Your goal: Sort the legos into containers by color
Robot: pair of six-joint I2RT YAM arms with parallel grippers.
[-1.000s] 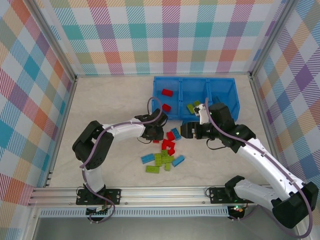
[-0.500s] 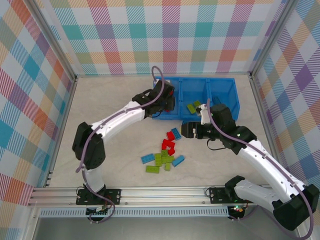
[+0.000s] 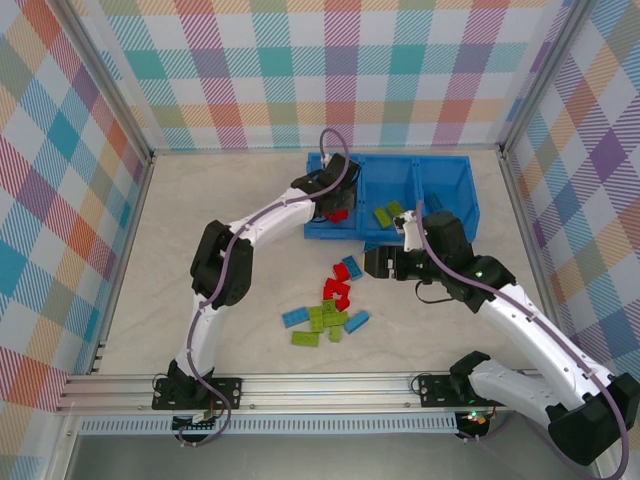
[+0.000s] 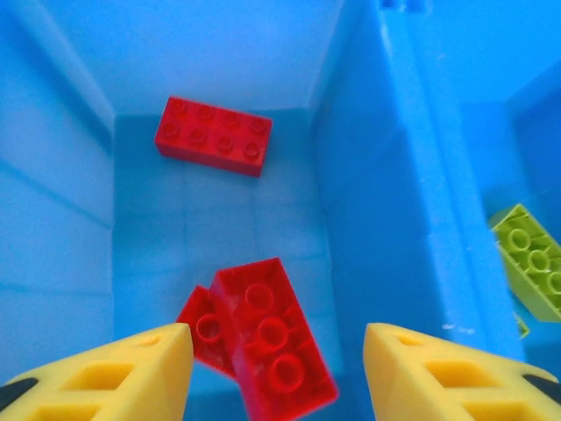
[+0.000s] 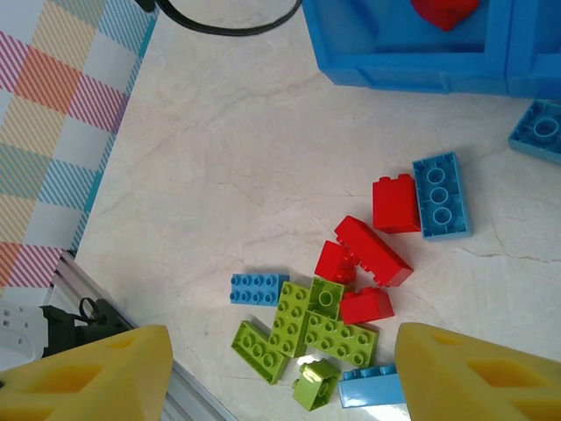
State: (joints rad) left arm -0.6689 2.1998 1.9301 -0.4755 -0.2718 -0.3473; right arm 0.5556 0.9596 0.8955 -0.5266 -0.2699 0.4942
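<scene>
At the far side of the counter (image 3: pixel 200 230): a blue three-compartment tray (image 3: pixel 452 190) is sitting.
Left gripper (image 4: pixel 276 368): is hanging over the tray's left compartment, its yellow fingers (image 4: pixel 131 373) spread wide and gripping nothing.
Right gripper (image 5: pixel 280 368): is hovering above the loose legos, fingers apart and empty.
Loose legos (image 5: pixel 342 281): red, lime green and light blue ones are lying clustered near the tray's front.
Red bricks (image 4: pixel 213 136): three are lying in the left compartment.
Lime green bricks (image 4: pixel 530 263): are resting in the middle compartment.
</scene>
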